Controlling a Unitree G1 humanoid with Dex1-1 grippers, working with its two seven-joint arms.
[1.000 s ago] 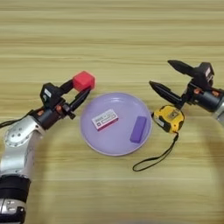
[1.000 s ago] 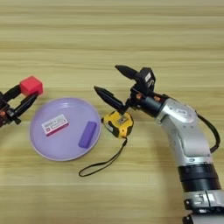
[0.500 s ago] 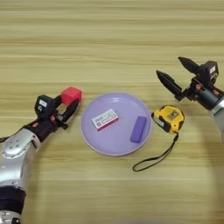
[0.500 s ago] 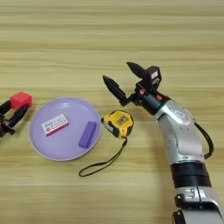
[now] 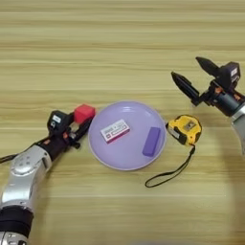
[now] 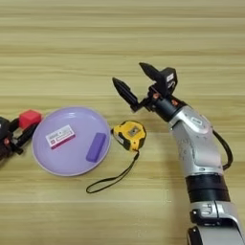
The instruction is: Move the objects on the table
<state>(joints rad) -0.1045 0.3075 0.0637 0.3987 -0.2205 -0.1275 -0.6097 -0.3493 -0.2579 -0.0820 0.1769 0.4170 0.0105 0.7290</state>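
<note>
A red cube sits between the fingers of my left gripper, low by the left rim of a purple plate. On the plate lie a white red-labelled flat box and a purple bar. Right of the plate, a yellow-black tape measure rests on the table, its black cord looping toward the front. My right gripper hangs open above and behind the tape measure, apart from it, holding nothing.
The light wooden table fills the view. My right arm reaches in from the lower right, and my left forearm comes in from the lower left.
My left gripper has carried the red cube down and left, to beside the plate's left rim. My right gripper has drawn back up and to the right from the tape measure, still open.
</note>
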